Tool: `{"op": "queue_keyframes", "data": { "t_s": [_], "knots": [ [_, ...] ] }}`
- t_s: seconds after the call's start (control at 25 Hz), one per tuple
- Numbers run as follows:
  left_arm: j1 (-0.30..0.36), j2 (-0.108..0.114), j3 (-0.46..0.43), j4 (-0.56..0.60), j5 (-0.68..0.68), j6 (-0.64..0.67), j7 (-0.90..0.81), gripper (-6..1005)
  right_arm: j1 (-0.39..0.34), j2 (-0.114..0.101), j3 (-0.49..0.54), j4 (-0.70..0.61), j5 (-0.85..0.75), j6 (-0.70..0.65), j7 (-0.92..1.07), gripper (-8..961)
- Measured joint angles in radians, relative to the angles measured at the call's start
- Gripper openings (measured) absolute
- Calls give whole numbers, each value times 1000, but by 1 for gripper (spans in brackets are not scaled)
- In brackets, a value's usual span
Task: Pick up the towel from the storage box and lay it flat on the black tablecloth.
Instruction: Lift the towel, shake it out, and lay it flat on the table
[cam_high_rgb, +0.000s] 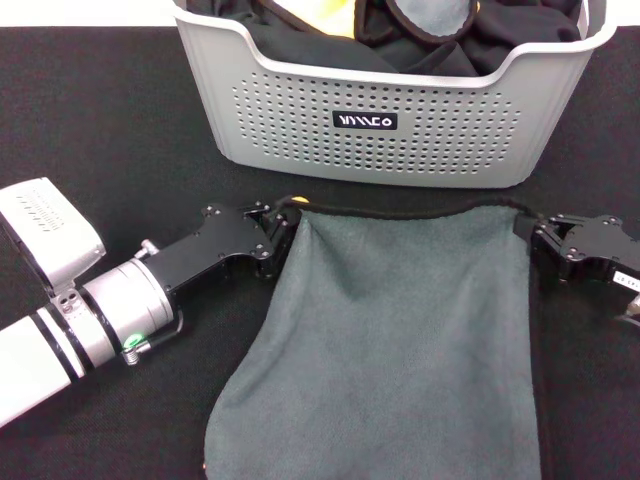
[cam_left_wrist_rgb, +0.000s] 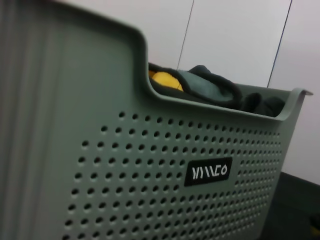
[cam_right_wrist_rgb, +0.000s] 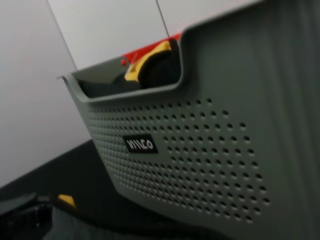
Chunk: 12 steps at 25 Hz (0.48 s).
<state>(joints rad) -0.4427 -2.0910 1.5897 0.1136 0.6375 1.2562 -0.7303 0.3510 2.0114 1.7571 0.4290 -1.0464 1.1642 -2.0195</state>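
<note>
Head view, item by item. Towel (cam_high_rgb: 390, 340): soft, napped cloth, grey-green face up, thin black stitched edge, a sliver of yellow-orange showing at its far left corner. It lies spread on the black tablecloth (cam_high_rgb: 110, 110) just near of the storage box, its far edge stretched between the two tools, its near end rounded and smooth, running out of view.

Storage box (cam_high_rgb: 390, 130): light grey moulded plastic, rounded rim dipping at the front, wall pierced by even rows of small round holes, small black label with white logo at centre. Contents: crumpled black cloths, plus a fold of yellow-orange and a grey-green fold with black edging.

Black tablecloth: plain matte fabric covering the worktop on all visible sides.

Left tool (cam_high_rgb: 283, 232): black angular body on a silver cylindrical wrist and white arm, low over the tablecloth, closed on the towel's far left corner.

Right tool (cam_high_rgb: 528, 232): black, entering from the right edge, pinching the towel's far right corner.

Left wrist view: perforated box wall (cam_left_wrist_rgb: 150, 190) close up, label legible, cloth folds above the rim.

Right wrist view: same wall (cam_right_wrist_rgb: 200, 150) from the other side, the towel's black-edged corner (cam_right_wrist_rgb: 65, 201) with a yellow fleck below it.
</note>
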Motion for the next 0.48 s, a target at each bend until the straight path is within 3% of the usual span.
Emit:
{"op": "queue_keyframes", "data": {
  "t_s": [0.48],
  "knots": [
    [21, 2, -8, 63, 7, -24, 148, 33, 3, 1, -10, -1, 30, -28, 9, 11]
  ]
}}
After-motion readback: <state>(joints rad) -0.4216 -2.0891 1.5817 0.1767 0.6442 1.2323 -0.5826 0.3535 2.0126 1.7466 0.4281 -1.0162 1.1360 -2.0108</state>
